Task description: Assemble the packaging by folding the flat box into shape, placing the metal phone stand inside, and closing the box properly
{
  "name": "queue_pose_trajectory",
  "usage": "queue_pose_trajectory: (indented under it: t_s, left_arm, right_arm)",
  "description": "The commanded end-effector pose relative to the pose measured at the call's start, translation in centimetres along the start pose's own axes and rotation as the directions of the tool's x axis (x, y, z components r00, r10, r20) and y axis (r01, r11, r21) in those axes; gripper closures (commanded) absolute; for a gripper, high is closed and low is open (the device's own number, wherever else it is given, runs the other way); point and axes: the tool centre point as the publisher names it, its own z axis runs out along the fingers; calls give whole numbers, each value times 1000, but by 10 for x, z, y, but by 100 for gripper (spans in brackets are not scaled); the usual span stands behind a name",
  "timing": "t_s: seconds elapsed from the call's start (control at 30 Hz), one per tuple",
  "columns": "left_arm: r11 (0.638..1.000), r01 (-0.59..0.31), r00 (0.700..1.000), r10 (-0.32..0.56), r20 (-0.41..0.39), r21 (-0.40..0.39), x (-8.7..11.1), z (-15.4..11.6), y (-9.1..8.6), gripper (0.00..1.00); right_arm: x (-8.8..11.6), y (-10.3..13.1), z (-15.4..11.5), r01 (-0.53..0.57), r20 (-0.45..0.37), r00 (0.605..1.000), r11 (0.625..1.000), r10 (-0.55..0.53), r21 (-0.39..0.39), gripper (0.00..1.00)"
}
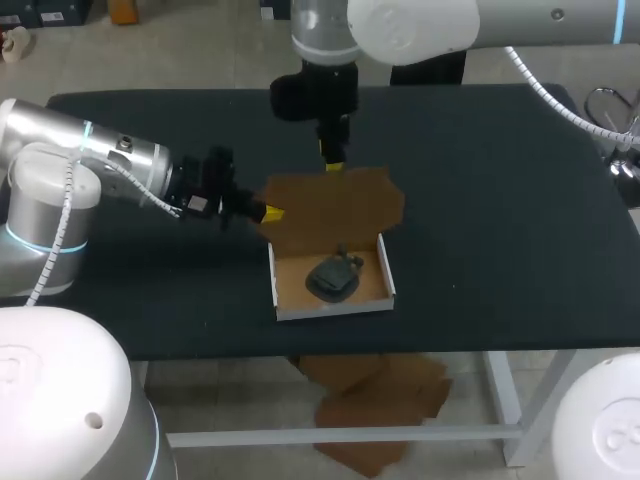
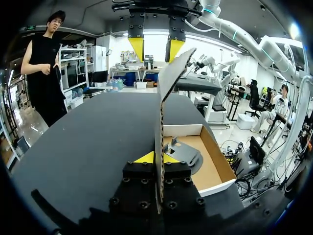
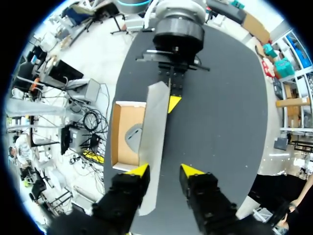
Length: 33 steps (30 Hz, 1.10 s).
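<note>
The box tray [image 1: 335, 308], white outside and brown inside, sits near the table's front edge with the dark metal phone stand [image 1: 335, 278] lying in it. Its brown lid [image 1: 335, 205] stands raised at the back. My left gripper [image 1: 272, 213] is shut on the lid's left edge; the left wrist view shows the cardboard lid [image 2: 168, 88] pinched in the left gripper [image 2: 159, 157], with the stand [image 2: 186, 154] and tray [image 2: 183, 130] beside it. My right gripper [image 1: 333, 160] hangs over the lid's far edge. It [image 3: 165, 171] is open, and the lid [image 3: 154, 127] rests against one finger.
The black tabletop [image 1: 500, 200] stretches wide to the right of the box and behind it. My two arms meet over the lid at the table's middle.
</note>
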Motion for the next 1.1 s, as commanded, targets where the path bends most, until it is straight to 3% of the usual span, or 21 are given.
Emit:
queue_pose_trajectory:
  t_s: [0.03, 0.4, 1.1]
  left_arm:
    - [1000, 0, 1000, 0, -1, 0, 0, 1, 1, 100]
    - [1000, 0, 1000, 0, -1, 0, 0, 1, 1, 100]
    - [1000, 0, 1000, 0, -1, 0, 0, 1, 1, 100]
  right_arm:
    - [11, -3, 0, -2, 19, 1000, 1000, 2, -8, 56]
    - [18, 0, 6, 2, 17, 1000, 1000, -2, -12, 56]
    - [9, 7, 24, 12, -29, 1000, 1000, -12, -23, 50]
